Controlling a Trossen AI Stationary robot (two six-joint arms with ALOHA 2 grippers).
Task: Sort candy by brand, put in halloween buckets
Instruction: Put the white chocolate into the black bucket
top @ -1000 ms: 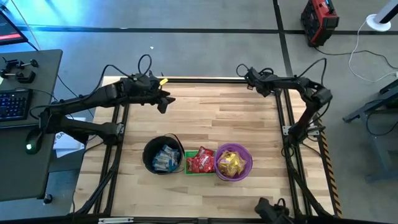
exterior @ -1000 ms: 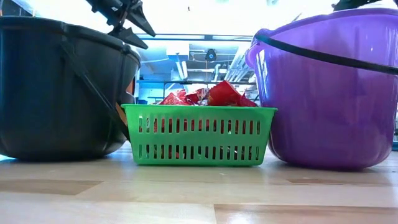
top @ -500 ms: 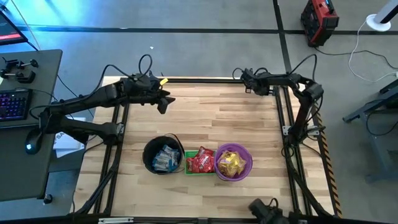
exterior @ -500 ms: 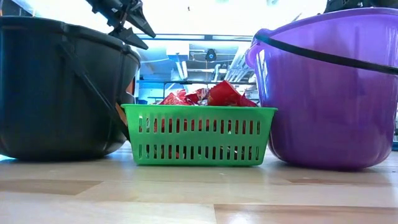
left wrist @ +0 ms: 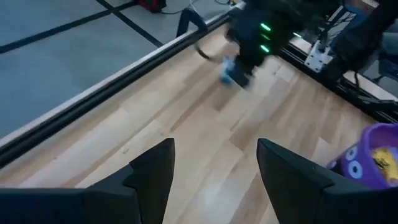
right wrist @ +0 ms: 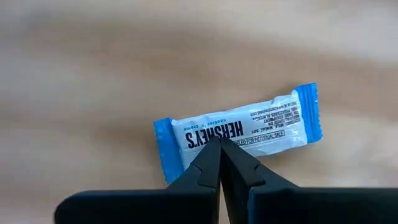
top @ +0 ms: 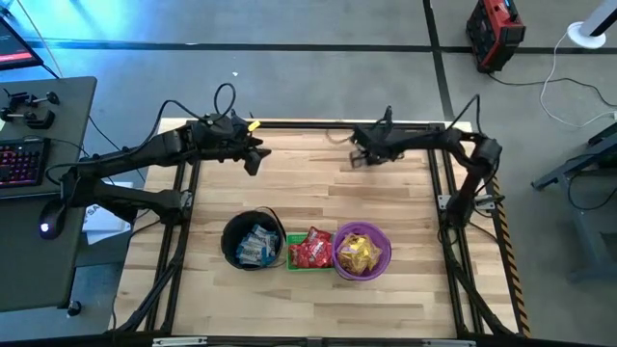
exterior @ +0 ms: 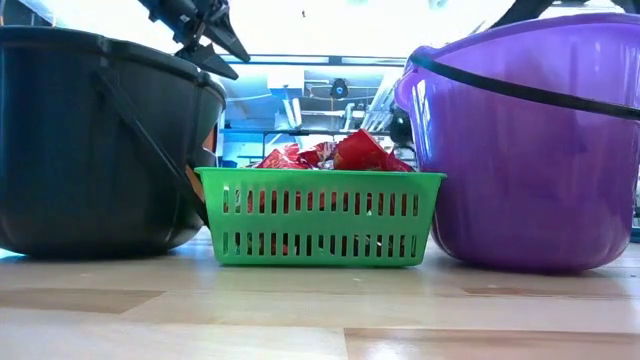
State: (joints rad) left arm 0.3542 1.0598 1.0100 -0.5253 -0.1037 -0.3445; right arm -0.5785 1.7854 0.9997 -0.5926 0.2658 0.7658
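while sweeping low across the upper middle of the wooden table (top: 318,198) in the high view, right gripper (top: 355,160) with fingers pressed fully together, nothing between them, tips over a blue-and-white hershey's candy (right wrist: 239,134) lying flat on the wood; cannot tell whether tip and wrapper touch. in the left wrist view, seen as a small blue blur (left wrist: 231,76) under the right arm, upper middle of that frame.

upper left of the table in the high view, left gripper (top: 253,157) hanging above bare wood, fingers (left wrist: 149,171) spread wide and empty; in the low view, visible at the top left above the pail.

along the lower middle of the high view, three buckets in a row, side by side: round black pail (top: 229,246) on the left, holding blue-and-white candies (top: 255,245); square green basket (exterior: 320,230) in the middle, heaped with red candies (top: 310,249); round purple bucket (top: 385,253) on the right, holding yellow candies (top: 359,253). in the low view, green basket flanked closely by the black pail at frame left and the purple bucket at frame right, red wrappers poking above the rim.
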